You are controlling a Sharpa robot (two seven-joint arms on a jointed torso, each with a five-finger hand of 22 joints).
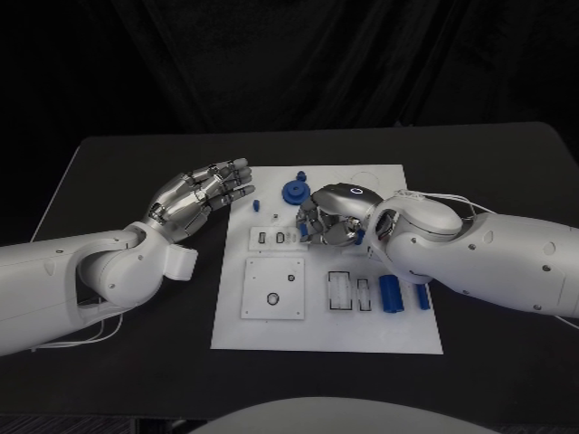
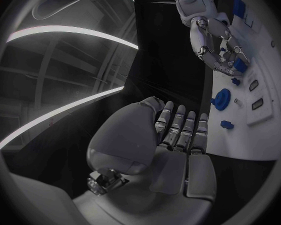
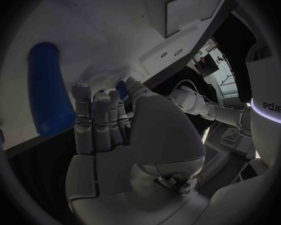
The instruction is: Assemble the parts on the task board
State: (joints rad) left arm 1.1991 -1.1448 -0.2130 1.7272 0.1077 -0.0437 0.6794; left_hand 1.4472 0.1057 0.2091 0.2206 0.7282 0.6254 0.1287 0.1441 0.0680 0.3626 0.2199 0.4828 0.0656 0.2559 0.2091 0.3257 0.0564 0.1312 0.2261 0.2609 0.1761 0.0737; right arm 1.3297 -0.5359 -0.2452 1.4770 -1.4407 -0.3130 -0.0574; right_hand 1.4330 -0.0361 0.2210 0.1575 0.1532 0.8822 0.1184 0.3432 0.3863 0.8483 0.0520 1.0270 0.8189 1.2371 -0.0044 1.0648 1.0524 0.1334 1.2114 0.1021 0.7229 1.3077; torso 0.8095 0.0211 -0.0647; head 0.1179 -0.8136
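Task board (image 1: 368, 339), a white rectangular plate, lies in the middle of the black table (image 1: 498, 163). Right hand (image 1: 328, 217) rests over the board's centre, fingers curled down around a small blue part (image 2: 240, 65). Left hand (image 1: 201, 194) hovers just beside the board's left edge, palm down, fingers straight and side by side, holding nothing. A blue toothed gear (image 1: 295, 191) sits near the board's far edge; two blue cylinders (image 1: 392, 294) lie near its right edge.
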